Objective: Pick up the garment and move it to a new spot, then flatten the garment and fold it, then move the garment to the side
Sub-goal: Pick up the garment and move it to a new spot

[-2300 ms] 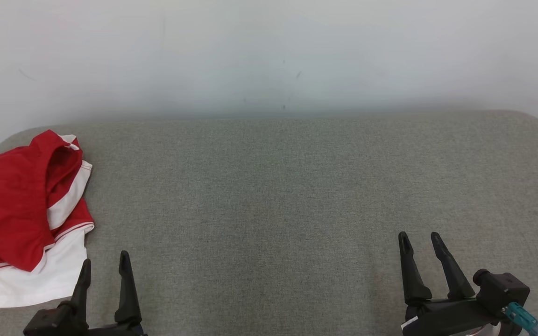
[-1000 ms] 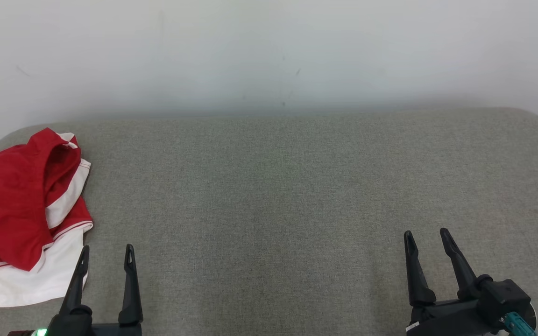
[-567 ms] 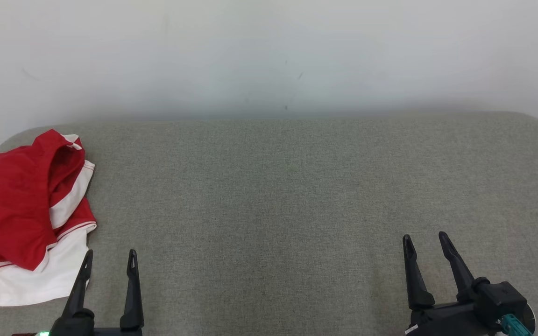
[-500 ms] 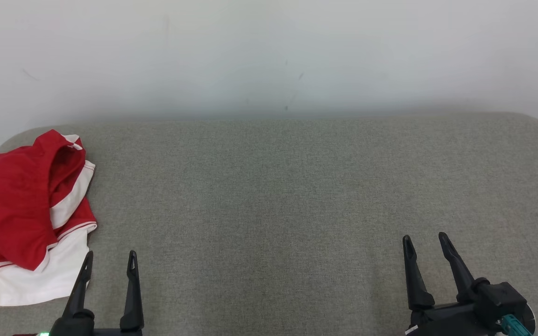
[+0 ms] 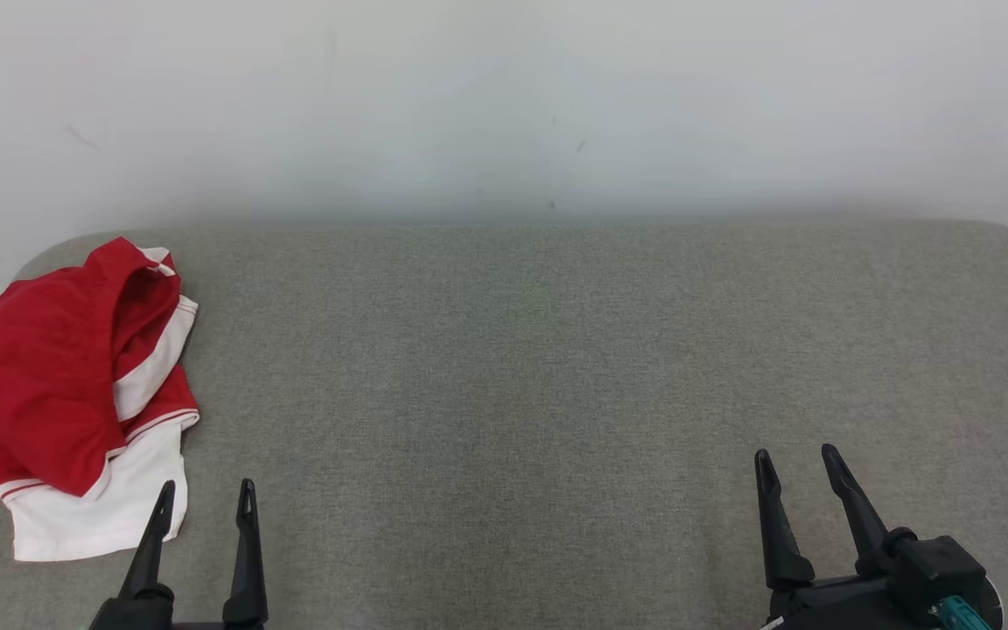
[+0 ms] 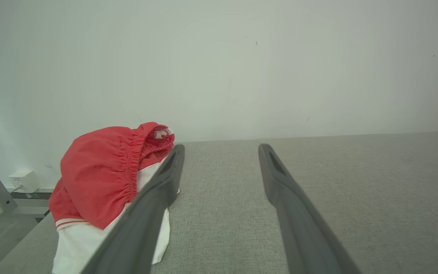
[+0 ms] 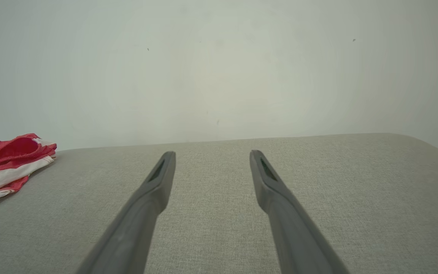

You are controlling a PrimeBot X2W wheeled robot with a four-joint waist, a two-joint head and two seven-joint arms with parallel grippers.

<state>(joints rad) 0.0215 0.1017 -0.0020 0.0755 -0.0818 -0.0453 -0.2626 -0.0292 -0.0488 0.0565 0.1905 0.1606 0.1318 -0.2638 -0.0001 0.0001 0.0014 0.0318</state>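
A crumpled red and white fabric garment (image 5: 66,394), gathered along an elastic band, lay at the far left end of a wide grey woven-fabric padded surface (image 5: 539,376). It sat near the surface's rounded back corner, in front of a plain white wall (image 5: 504,96). The red part was heaped on top, and a white panel spread flatter beneath it on the side nearer the robot.

The left gripper (image 5: 206,486) stood at the lower left, its two long dark fingers pointing away from the robot. Its jaws were spread wide with nothing between them. In the head view its outer finger crossed the near right corner of the garment's white panel. In the left wrist view the same finger lay across the cloth's edge. It was held above the cloth, not touching it. The inner finger was over bare grey fabric.

The right gripper (image 5: 795,453) stood at the lower right, well apart from the garment. Its jaws were likewise spread wide and empty, with grey surface visible between the fingers.
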